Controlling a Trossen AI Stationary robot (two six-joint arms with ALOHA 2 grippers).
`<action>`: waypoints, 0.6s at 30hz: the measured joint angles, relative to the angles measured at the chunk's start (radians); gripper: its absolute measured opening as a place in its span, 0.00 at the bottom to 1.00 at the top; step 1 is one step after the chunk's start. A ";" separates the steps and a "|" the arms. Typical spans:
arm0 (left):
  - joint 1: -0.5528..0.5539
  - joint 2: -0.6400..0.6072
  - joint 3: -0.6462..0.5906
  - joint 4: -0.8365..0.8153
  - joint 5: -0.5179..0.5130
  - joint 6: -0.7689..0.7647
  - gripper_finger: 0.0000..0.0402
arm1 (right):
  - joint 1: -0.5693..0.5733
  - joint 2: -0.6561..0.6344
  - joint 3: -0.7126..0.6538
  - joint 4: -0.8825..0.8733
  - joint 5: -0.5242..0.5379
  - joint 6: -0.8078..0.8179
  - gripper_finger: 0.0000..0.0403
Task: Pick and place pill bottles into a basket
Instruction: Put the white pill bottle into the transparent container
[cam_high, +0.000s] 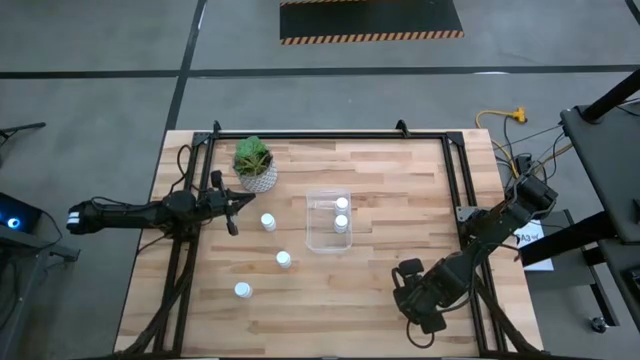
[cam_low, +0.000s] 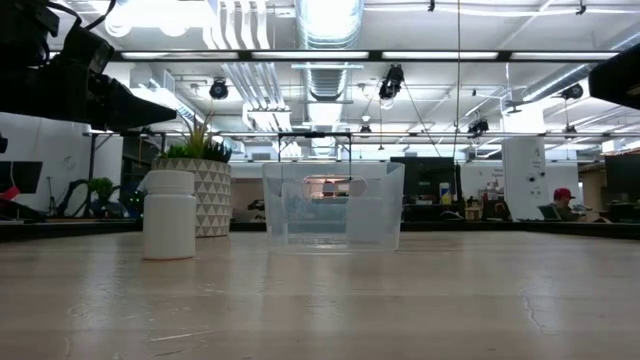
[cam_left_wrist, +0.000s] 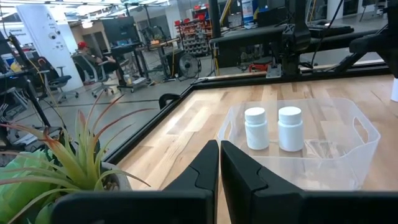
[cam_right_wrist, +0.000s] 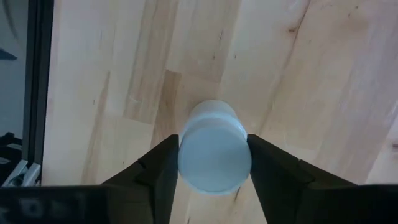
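A clear plastic basket (cam_high: 312, 238) stands at the table's middle with two white pill bottles (cam_high: 342, 213) upright inside; they also show in the left wrist view (cam_left_wrist: 273, 127). Three more bottles stand on the table to its left (cam_high: 268, 221), (cam_high: 284, 260), (cam_high: 242, 290). My right gripper (cam_high: 408, 283) is near the table's near right, pointing down, shut on a sixth bottle (cam_right_wrist: 214, 155), which the gripper hides in the high view. My left gripper (cam_left_wrist: 219, 165) is shut and empty, level beside the potted plant (cam_high: 254, 163), pointing toward the basket. My right gripper pinches the bottle's round cap (cam_right_wrist: 214, 180) between its two fingers, one on each side. The fingers come from above, pointing down. The bottle stands upright under them; whether its base is on the table I cannot tell.
The potted plant in its white pot stands at the far left of the table, right by my left gripper. A black frame (cam_high: 330, 135) runs along the table's far and side edges. Bare wood lies between the basket and my right gripper.
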 joint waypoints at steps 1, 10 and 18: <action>0.000 0.000 0.000 0.000 0.000 0.000 0.00 | 0.000 0.000 0.000 0.000 -0.002 0.000 0.36; 0.000 0.000 0.000 0.000 0.000 0.000 0.00 | -0.030 -0.002 -0.001 -0.001 0.010 -0.094 0.36; 0.000 0.000 0.000 0.000 0.000 0.000 0.00 | -0.161 -0.033 -0.002 -0.004 0.023 -0.258 0.36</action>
